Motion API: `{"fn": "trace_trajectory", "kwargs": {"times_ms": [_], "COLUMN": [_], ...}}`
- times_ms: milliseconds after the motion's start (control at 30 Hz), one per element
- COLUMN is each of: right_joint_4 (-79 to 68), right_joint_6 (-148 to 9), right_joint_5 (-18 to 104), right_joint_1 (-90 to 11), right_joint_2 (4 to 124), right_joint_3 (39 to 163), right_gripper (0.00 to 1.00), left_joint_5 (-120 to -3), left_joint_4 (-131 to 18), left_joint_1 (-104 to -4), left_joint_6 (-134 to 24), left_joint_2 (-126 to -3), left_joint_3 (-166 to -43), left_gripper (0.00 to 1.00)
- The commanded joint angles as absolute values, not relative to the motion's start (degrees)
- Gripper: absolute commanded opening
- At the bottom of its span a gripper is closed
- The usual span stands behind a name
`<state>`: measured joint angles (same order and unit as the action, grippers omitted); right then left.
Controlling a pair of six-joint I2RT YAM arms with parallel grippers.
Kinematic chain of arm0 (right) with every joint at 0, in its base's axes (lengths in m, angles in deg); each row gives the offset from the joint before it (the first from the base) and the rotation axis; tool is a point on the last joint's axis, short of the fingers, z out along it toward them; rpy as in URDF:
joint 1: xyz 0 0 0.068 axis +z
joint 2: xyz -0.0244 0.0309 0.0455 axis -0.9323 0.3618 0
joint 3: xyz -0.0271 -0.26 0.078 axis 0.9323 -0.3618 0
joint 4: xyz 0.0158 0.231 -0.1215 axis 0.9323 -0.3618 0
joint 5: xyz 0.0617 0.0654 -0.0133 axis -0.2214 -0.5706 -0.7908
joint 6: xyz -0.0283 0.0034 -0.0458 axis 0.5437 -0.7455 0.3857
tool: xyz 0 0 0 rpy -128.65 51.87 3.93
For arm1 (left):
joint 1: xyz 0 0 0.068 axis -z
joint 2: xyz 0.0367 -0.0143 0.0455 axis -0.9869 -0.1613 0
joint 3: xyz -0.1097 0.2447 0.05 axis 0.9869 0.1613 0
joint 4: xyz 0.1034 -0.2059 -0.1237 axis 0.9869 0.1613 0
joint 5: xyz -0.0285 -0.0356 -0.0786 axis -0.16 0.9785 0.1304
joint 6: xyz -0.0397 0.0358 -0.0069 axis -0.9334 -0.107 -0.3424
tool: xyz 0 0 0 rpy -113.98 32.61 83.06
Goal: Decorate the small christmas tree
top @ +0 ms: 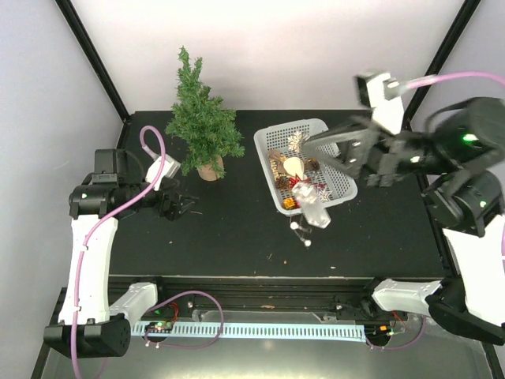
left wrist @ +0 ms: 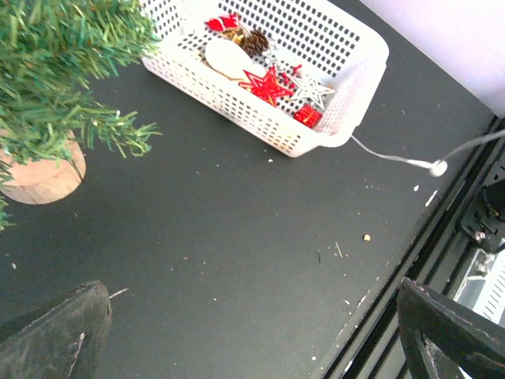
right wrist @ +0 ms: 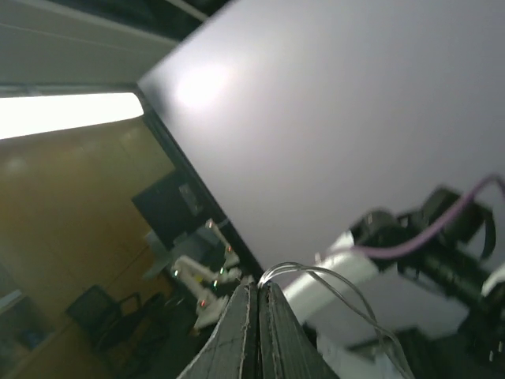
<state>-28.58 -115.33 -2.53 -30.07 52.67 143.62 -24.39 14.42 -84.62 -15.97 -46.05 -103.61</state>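
The right gripper [right wrist: 258, 288] is clenched on a thin clear wire [right wrist: 331, 278] above the white basket [top: 263, 154] near the worktop's far edge; the left gripper [top: 185, 207] hangs released near the small christmas tree [top: 201, 118].

Standing here, I can't make out a single word, label, brand mark, number or sign on anything in sight.
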Motion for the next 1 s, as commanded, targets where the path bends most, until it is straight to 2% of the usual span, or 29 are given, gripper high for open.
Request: {"fn": "trace_trajectory", "kwargs": {"times_ms": [0, 333, 733, 933, 967], "right_joint_4": [-45.7, -47.8, -48.4, -49.3, -49.7], "right_joint_6": [-102.7, -95.5, -91.1, -90.7, -90.7], "right_joint_5": [1.5, 13.6, 24.5, 28.1, 28.9], "right_joint_1": [-23.4, -18.1, -15.1, -14.0, -14.1], "right_joint_2": [53.2, 54.7, 66.9, 70.6, 70.8], "right_joint_3": [136.7, 112.5, 100.9, 100.5, 100.4], "right_gripper": [0.01, 0.02, 0.02, 0.15, 0.21], "left_joint_5": [-22.4, -25.5, -29.9, -30.6, -30.6], "left_joint_4": [15.3, 14.6, 13.8, 13.4, 13.4], "left_joint_1": [-83.9, -83.7, -83.7, -83.7, -83.7], "left_joint_6": [-14.3, -14.6, -14.9, -14.9, -14.9], "left_joint_2": [-45.5, -44.6, -43.0, -43.4, -43.5], "left_joint_3": [-102.2, -99.9, -97.3, -97.1, -97.1], "left_gripper": [0.99, 0.99, 0.99, 0.99, 0.99]}}
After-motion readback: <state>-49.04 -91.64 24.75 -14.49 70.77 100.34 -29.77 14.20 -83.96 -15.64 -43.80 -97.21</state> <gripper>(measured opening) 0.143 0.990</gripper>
